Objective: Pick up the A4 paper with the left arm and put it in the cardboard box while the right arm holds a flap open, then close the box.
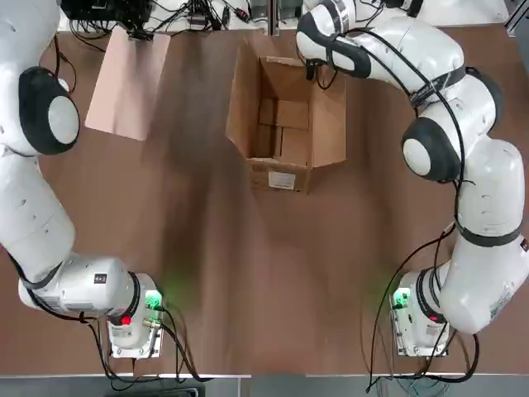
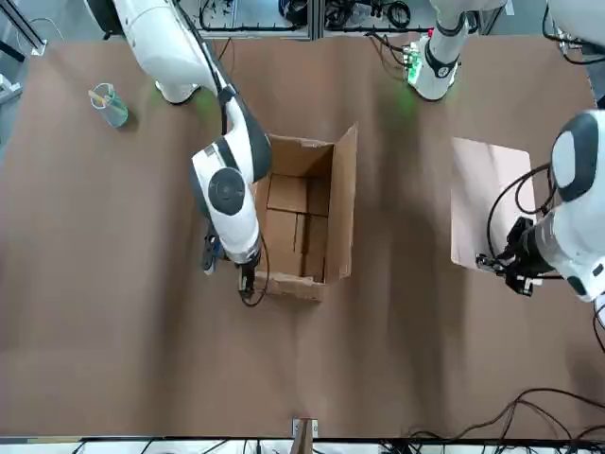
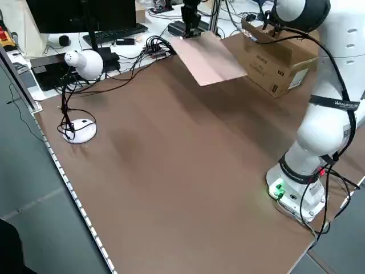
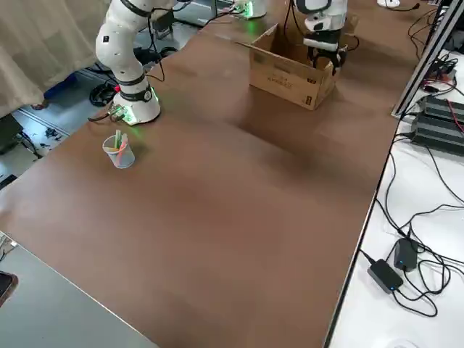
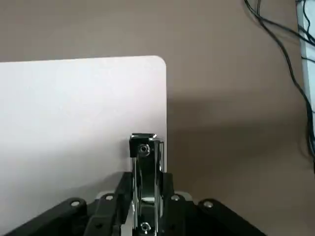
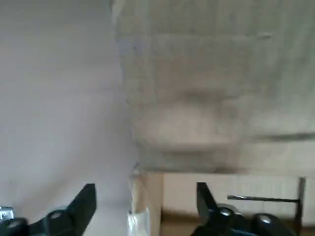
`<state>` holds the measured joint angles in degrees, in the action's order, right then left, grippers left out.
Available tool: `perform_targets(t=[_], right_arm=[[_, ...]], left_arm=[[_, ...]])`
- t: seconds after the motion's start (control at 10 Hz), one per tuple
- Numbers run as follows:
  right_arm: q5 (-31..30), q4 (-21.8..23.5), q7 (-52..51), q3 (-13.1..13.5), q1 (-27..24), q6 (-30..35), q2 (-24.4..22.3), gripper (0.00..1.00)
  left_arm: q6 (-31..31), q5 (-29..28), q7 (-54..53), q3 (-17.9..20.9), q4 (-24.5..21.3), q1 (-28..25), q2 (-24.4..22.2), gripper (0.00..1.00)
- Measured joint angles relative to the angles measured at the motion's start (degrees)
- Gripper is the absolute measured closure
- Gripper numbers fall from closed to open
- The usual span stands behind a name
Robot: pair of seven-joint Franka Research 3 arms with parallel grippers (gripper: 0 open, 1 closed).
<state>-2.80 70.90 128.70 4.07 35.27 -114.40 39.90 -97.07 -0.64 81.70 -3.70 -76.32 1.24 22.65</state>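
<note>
- The A4 paper (image 1: 131,83) is outside the cardboard box (image 3: 268,65), on the robot's left of it, well apart from it in the top view.
- The left gripper (image 5: 146,169) is at the sheet's far end, with its jaws closed on the silver clip (image 5: 147,189) there.
- In the left side view the sheet is held up above the table (image 1: 223,289), its near edge hanging out over the brown surface.
- The box sits on the table toward the far edge, its top open, with 2 long flaps spread up and outward; the white label (image 1: 282,179) is on the small end facing the robot.
- The right gripper (image 6: 146,194) is at the box's far end, jaws wide apart: 1 finger is over the inside of the box, the other outside the wall. Whether either finger touches cardboard, I cannot tell.
- The right arm (image 1: 450,124) bends in over the table from its base; the left arm (image 1: 33,190) reaches along the other side.
- A cup (image 4: 119,152) with a few sticks or pens in it stands on the robot's right side of the table.
- A white device on a round base (image 3: 80,131) stands near the opposite side.
</note>
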Motion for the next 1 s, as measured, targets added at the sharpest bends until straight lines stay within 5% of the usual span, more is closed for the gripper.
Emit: perform_targets(t=[0.5,1.0], right_arm=[[-0.03,-10.29,-3.41,0.15,2.04,16.99,-3.0,0.0],[0.2,-10.93,-45.37,0.96,-12.36,27.68,-12.91,0.0]], left_arm=[[5.89,5.19,5.35,-3.91,4.07,1.34,-3.13,0.71],[6.8,5.27,19.91,-5.27,6.17,10.15,-5.26,0.71]])
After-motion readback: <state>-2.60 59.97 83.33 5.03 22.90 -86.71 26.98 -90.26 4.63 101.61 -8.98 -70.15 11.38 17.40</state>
